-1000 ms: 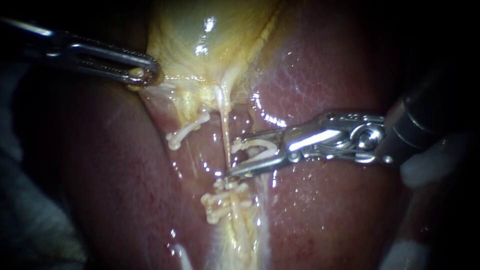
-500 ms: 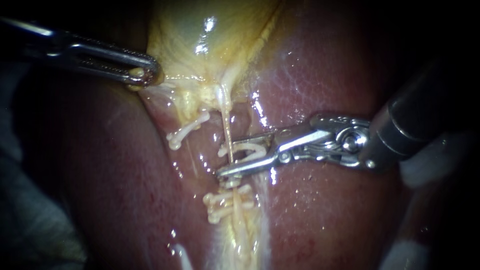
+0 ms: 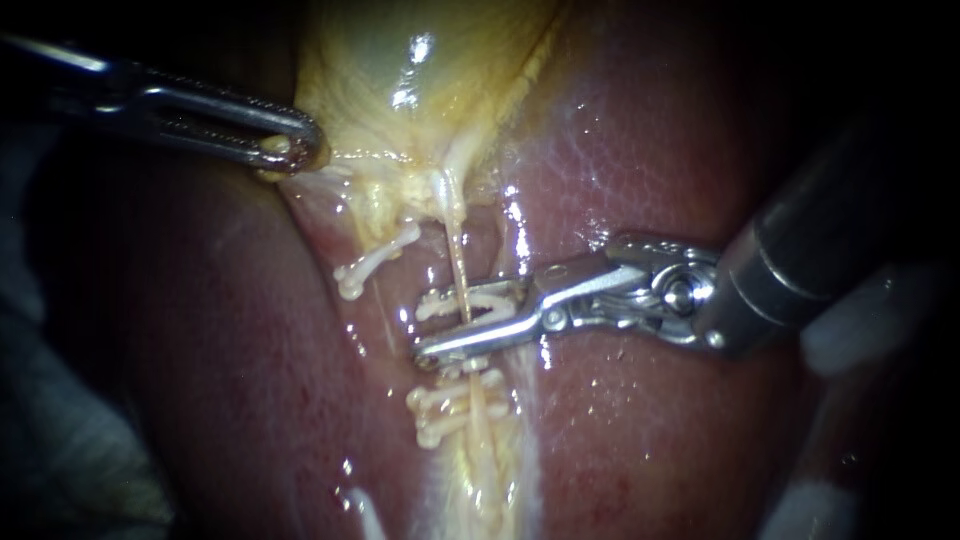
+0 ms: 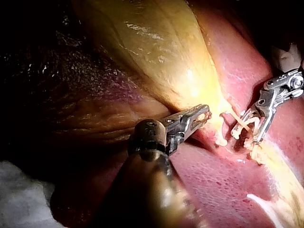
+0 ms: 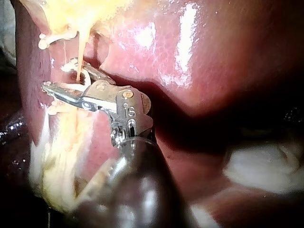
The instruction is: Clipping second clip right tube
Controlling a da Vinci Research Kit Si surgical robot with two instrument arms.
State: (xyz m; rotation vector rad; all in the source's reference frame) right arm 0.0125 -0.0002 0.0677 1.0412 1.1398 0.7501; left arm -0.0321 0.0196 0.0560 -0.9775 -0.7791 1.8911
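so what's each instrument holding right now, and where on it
The left instrument grips the gallbladder at its lower edge, where it narrows. The right instrument holds an open clip, whose legs straddle the thin tube.

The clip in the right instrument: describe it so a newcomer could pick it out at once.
From the yellow gallbladder, follow the thin tube down over the liver to the right instrument. The clip sits between its jaws, straddling the tube. Only it is open and held; the stacked clips below and the slanted clip are closed on tissue.
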